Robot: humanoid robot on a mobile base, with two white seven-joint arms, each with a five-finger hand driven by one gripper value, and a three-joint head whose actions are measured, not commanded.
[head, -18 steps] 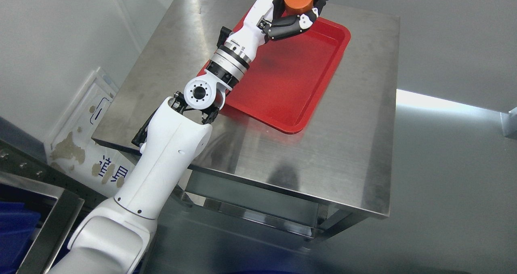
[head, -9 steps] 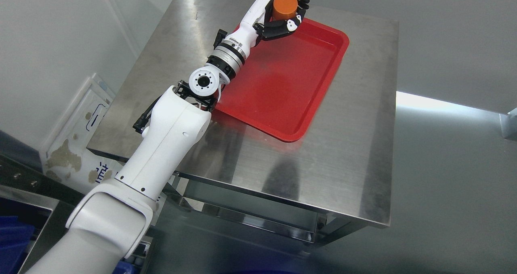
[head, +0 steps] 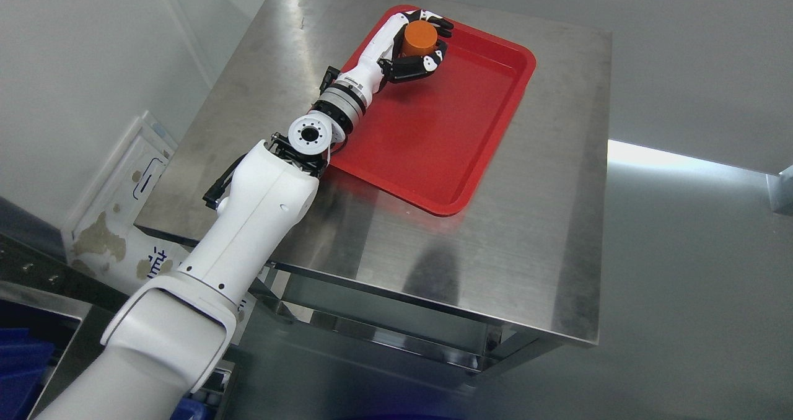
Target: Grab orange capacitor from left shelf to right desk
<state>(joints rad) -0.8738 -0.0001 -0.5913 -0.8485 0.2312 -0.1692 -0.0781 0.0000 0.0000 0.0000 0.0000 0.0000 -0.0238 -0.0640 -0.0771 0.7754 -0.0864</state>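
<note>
Step now: the putting-down part — the left hand [head: 414, 47] is over the far left corner of the red tray [head: 489, 135] on the steel desk [head: 526, 240], holding the orange capacitor [head: 419, 38].
Hand: the fingers are starting to open around the capacitor, black fingertips curled over its sides, and its flat round top faces up.
Where the capacitor is: inside the hand, above the tray floor near the tray's far rim; I cannot tell if its bottom touches the tray or hangs just over it.
Other arm: the right arm does not show.
How far along: I think the job is nearly done — the capacitor is off the shelf and over the desk.
Next move: I think it needs a soft lowering until the bottom sits flat on the tray, then the fingers spread wide, then the hand lifts straight up so it does not knock the capacitor over.
Writing: a worn white sign [head: 133, 218] leans by the wall at the left, with blue marks that are too chipped to read.
Brands: none to be seen on the arm, tray or capacitor.
</note>
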